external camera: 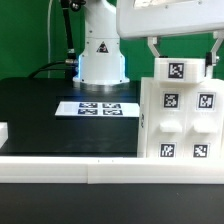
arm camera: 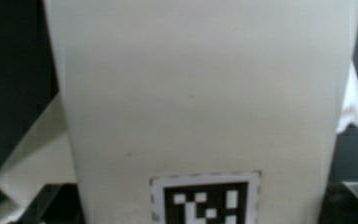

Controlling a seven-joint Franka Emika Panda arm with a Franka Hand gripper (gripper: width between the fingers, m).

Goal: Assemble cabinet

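The cabinet (external camera: pixel 180 115) is a tall white box with knobbed door panels and marker tags, standing upright at the exterior view's right. A narrower white top part (external camera: pixel 178 70) with one tag sits on it. My gripper (external camera: pixel 183 58) comes down from above and straddles this top part, one finger on each side. In the wrist view the same white part (arm camera: pixel 185 100) fills the frame, its tag (arm camera: pixel 206 203) lying between the dark fingers (arm camera: pixel 39 205). The fingers appear pressed against its two sides.
The marker board (external camera: pixel 100 107) lies on the black table in front of the robot base (external camera: pixel 100 55). A white rail (external camera: pixel 60 165) runs along the table's near edge. A small white piece (external camera: pixel 3 132) shows at the left edge.
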